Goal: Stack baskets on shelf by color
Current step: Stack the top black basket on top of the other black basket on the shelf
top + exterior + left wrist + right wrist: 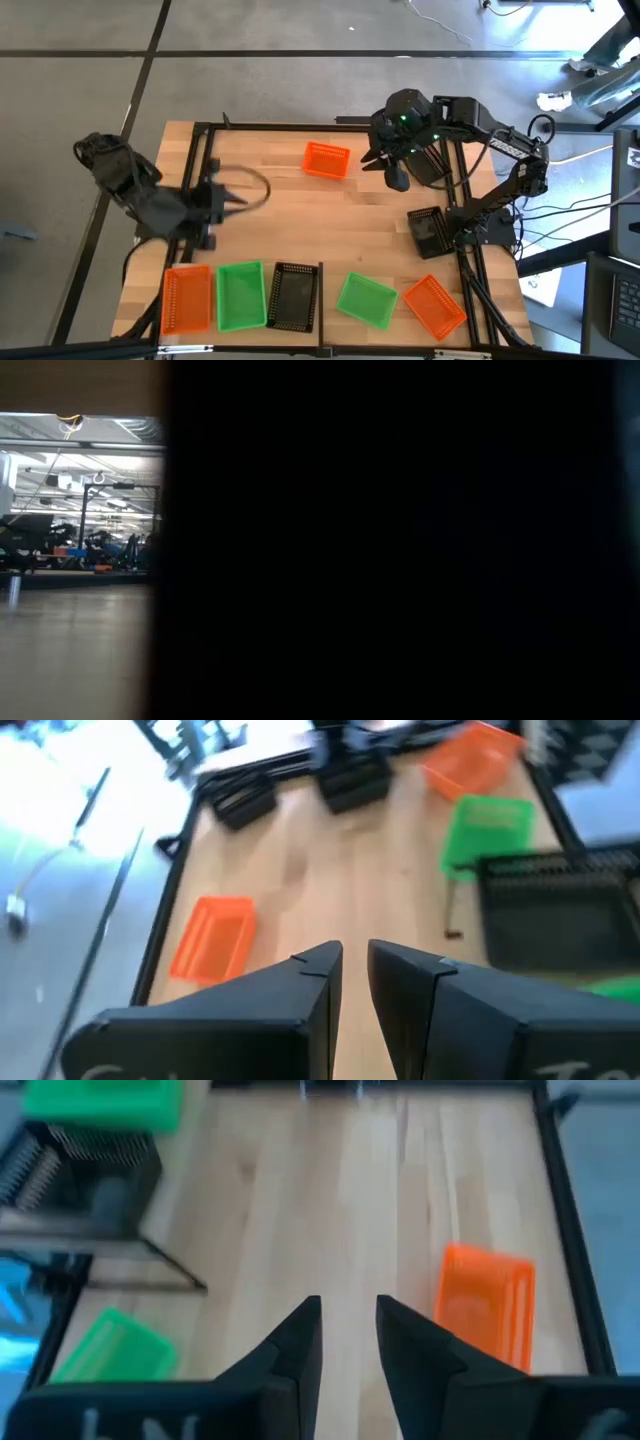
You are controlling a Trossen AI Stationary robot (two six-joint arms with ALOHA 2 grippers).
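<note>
An orange basket (326,159) rests bottom-down near the table's far edge. A black basket (428,230) sits at the right. At the near edge, an orange basket (187,297), a green basket (241,295) and a black basket (293,297) stand side by side on the pale shelf (262,268), left of the dark divider (320,295). A green basket (365,300) and an orange basket (434,305) lie right of it. My left gripper (235,197) hovers at the left, narrowly open and empty (355,960). My right gripper (378,160) hangs just right of the far orange basket (485,1315), narrowly open and empty (348,1315).
A black metal frame (200,150) borders the table. Bare wood lies in the table's middle (330,220). A dark surface fills most of the low view (400,540), and only the room beyond shows there. Cables hang off the right edge (560,210).
</note>
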